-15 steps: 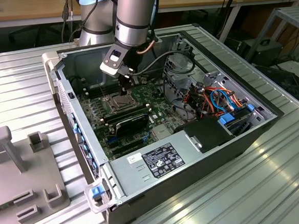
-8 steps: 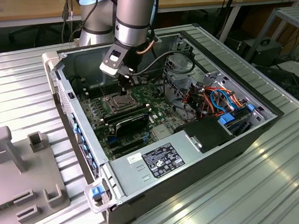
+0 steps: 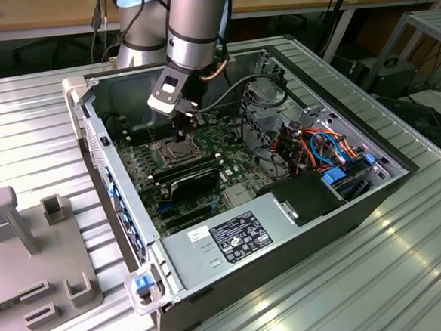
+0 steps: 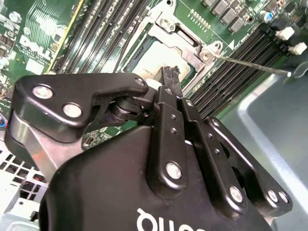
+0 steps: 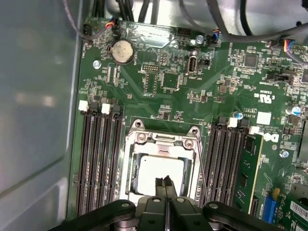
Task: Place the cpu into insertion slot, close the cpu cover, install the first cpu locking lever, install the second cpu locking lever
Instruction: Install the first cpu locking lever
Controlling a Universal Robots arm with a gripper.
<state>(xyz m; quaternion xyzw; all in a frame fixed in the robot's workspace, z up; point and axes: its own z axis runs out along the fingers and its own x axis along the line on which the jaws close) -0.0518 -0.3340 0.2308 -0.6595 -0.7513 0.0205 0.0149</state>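
Silver cpu [image 5: 155, 169] flat in insertion slot [image 5: 136, 166], cpu cover [image 5: 163, 139] down

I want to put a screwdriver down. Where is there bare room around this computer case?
Bare ribbed table on the exterior view's right of the case; on its left, less, beside the grey fixture. Crowded inside: gripper at the chip, cables.

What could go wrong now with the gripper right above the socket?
The shut gripper sits right over the cpu inside the cpu cover; pressing off-centre could scratch or shift it. A thin locking lever stands unlatched near the memory slots and might snag the gripper.
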